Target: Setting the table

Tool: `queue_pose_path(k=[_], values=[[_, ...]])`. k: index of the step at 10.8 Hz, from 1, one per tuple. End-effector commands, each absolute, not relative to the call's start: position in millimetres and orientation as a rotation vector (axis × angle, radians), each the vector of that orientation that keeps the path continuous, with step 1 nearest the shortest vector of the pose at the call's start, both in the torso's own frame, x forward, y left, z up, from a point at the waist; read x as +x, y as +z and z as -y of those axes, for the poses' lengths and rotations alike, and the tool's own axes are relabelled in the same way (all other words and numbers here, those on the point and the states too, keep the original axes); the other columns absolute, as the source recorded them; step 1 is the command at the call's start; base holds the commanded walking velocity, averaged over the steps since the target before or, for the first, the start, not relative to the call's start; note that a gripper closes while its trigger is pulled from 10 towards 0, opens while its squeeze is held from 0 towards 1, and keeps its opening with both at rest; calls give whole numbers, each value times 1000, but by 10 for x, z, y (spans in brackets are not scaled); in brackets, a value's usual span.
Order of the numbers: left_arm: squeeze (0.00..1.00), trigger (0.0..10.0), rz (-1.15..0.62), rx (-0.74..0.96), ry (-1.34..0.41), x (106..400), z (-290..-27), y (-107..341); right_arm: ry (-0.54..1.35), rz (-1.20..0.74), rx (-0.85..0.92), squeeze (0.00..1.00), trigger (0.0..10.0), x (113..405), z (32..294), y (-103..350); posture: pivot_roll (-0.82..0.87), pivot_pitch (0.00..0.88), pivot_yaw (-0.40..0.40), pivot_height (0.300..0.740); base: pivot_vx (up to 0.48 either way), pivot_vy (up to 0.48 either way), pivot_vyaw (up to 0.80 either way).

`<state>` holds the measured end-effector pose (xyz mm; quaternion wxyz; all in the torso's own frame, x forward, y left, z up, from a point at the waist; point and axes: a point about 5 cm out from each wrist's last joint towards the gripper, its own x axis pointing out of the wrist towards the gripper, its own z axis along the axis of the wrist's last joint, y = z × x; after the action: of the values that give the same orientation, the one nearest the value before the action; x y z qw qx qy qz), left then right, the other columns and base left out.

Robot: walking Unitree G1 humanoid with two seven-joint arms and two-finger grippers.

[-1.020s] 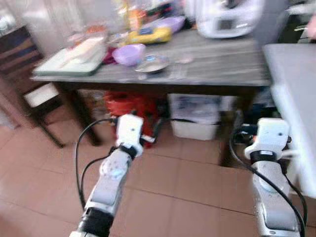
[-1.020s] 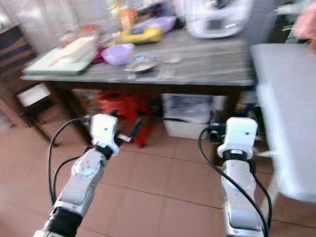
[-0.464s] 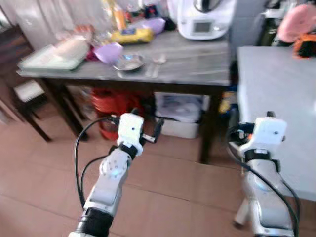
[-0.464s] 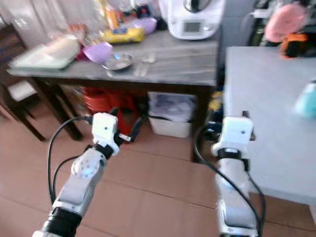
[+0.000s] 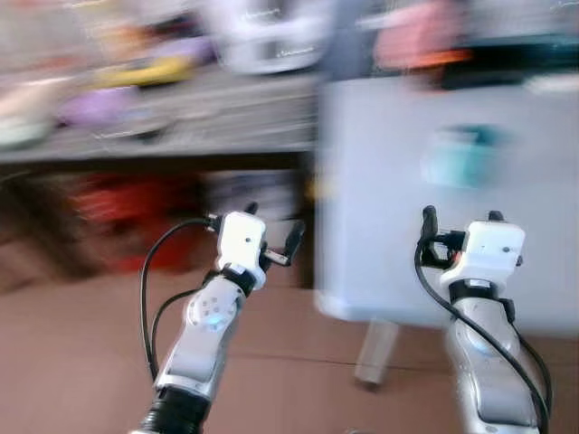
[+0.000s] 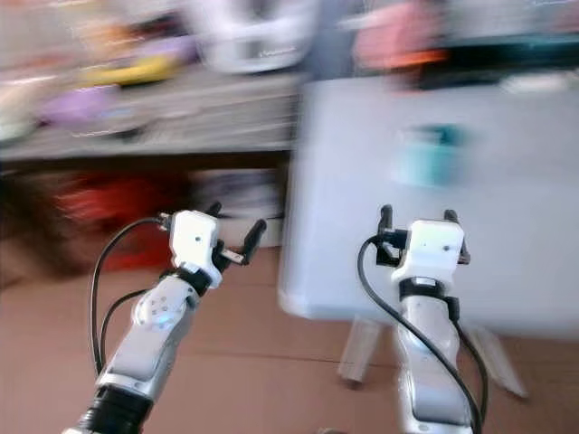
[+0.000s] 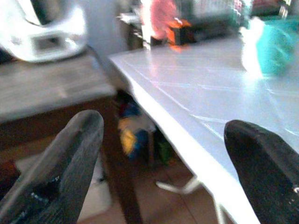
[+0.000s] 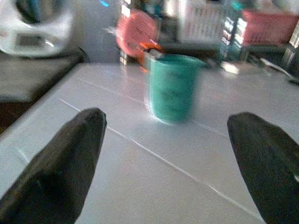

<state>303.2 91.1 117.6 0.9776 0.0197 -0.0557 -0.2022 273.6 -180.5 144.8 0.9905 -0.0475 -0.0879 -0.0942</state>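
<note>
A teal cup (image 8: 172, 87) stands upright on a white table (image 5: 389, 226) straight ahead, and in the blurred head view it is a teal smear (image 5: 457, 155). My right gripper (image 8: 168, 128) is open and empty, held at the table's near edge and pointing at the cup, well short of it. My left gripper (image 7: 163, 137) is open and empty too, held off the white table's left corner above the floor. A grey wooden table (image 5: 208, 127) to the left carries a blurred purple bowl (image 5: 90, 108).
A white kitchen appliance (image 7: 44, 28) sits on the grey table. A pink object (image 8: 136, 29) and crates stand behind the cup. A red stool and a white container are under the grey table. Tiled floor (image 5: 90, 362) is below my arms.
The camera has swung to the right, so the white table with the teal cup now lies ahead and the grey table has slid left. The right arm has lowered and turned a little.
</note>
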Motion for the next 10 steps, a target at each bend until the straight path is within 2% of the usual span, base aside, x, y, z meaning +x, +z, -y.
queue_pose_path(k=[1,2,7,10], values=[[0,10000,123,46,-396,3049,-940,1218,-175,192,-91,0,10000,2740,1768,1492,-142,77,135,740,0,-349,-738],[0,10000,123,47,-397,3044,-928,1219,-172,191,-93,0,10000,2741,1762,1492,-140,77,137,740,0,-319,0],[0,10000,128,57,-408,3048,-904,1239,-166,194,-92,0,10000,2759,1730,1494,-134,77,143,740,0,0,0],[0,10000,128,60,-424,3056,-883,1245,-167,192,-89,0,10000,2757,1715,1474,-137,77,151,740,0,-348,0]])
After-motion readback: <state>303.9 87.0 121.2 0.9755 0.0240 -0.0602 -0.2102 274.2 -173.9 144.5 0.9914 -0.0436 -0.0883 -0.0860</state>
